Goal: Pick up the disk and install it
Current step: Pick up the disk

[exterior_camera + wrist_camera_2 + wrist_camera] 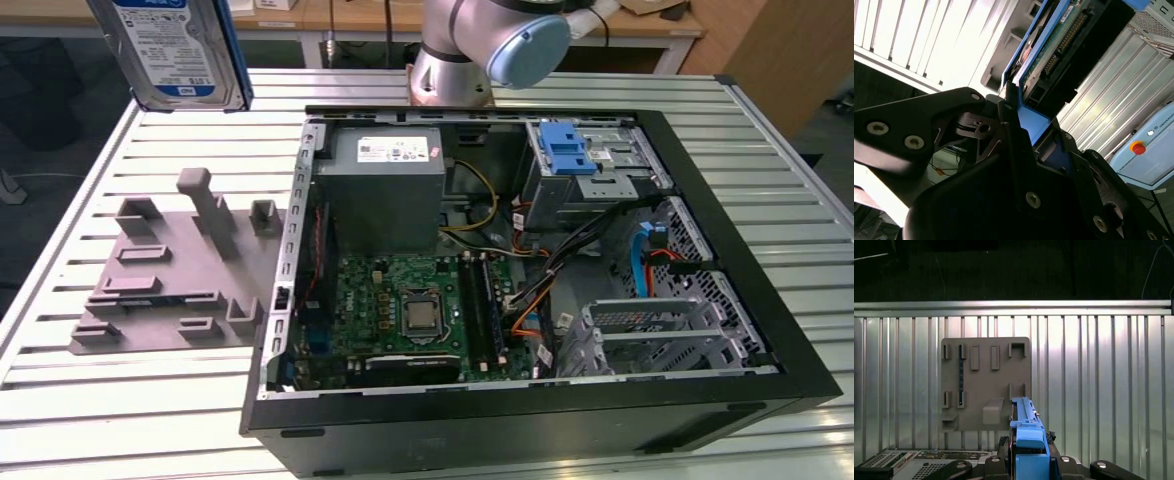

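You see the disk [174,50], a flat rectangular silver metal hard drive with a white-and-blue label and a blue plastic bracket, held upright in the air, clear of the bench [120,400]. In the exterior view it appears above the bench's far corner on the exterior view's left, label facing the camera. In the second wrist view the black claw [1036,131] is pinching the disk by its blue bracket, one black finger [1009,135] pressed against each side, and the drive's green circuit-board face is turned toward the lens. The first wrist view looks down past the bracket onto a grey plastic fixture plate [986,385] with raised blocks and slots. This plate lies flat on the ribbed aluminium bench, near its edge on the exterior view's left. Just beside the plate lies the open black computer case [747,330], reaching toward the bench's edge on the exterior view's right. Inside the case sit a grey power-supply box [387,185] and a grey metal drive cage with a blue latch [567,150]. The grey robot arm [494,45] rises at the bench's far edge.
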`<act>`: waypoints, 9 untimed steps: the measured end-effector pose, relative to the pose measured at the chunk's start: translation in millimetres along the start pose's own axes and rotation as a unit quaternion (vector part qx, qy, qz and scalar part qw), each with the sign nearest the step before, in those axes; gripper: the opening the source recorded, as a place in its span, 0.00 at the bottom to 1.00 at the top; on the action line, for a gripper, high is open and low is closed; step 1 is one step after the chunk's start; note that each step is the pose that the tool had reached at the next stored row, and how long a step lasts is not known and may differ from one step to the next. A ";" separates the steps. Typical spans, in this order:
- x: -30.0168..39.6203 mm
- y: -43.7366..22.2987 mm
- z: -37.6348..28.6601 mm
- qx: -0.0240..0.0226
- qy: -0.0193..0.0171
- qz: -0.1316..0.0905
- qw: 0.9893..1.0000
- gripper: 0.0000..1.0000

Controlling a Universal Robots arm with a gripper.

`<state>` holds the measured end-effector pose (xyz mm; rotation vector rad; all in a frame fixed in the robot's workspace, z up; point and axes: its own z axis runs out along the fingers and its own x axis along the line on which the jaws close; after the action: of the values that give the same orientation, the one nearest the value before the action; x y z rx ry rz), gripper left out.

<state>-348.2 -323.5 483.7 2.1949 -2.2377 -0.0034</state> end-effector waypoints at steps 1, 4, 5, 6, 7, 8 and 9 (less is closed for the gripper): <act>0.0 -0.6 0.0 0.000 0.000 0.000 1.000 0.36; 0.0 -2.5 0.0 0.000 0.000 0.000 1.000 0.36; 0.0 -3.1 0.0 0.000 0.000 0.000 1.000 0.36; -0.1 -3.8 0.0 0.000 0.000 0.000 1.000 0.36; -0.1 -4.4 -0.1 0.000 0.000 0.000 1.000 0.36; -0.1 -5.1 0.0 0.000 0.000 0.000 1.000 0.36; -0.1 -5.8 -0.1 0.000 0.000 0.000 1.000 0.36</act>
<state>-342.5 -323.5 483.8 2.1948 -2.2376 -0.0034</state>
